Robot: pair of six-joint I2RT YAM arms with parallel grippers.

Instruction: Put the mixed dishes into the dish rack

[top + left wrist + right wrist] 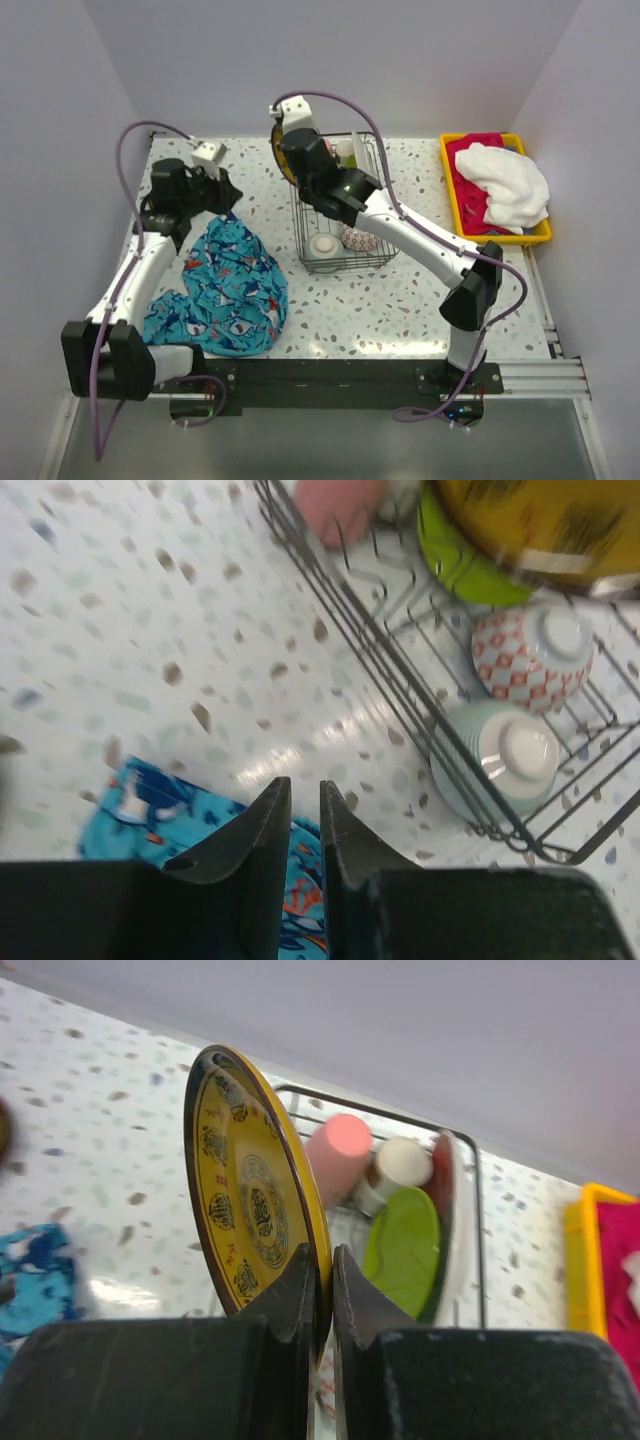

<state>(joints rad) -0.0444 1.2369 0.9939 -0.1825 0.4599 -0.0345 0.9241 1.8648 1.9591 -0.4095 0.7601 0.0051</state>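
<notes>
My right gripper is shut on the rim of the yellow-olive plate and holds it upright above the left side of the dish rack. In the rack stand a pink cup, a cream cup, a lime-green plate and a red plate. From above, the right gripper is at the rack's back left corner. My left gripper is shut and empty, over the table left of the rack, above the cloth's edge. A mint bowl and a red-and-white patterned bowl lie upside down at the rack's near end.
A blue patterned cloth lies crumpled at the front left, under the left arm. A yellow plastic tray with white and red cloths stands at the back right. Walls close the table on three sides.
</notes>
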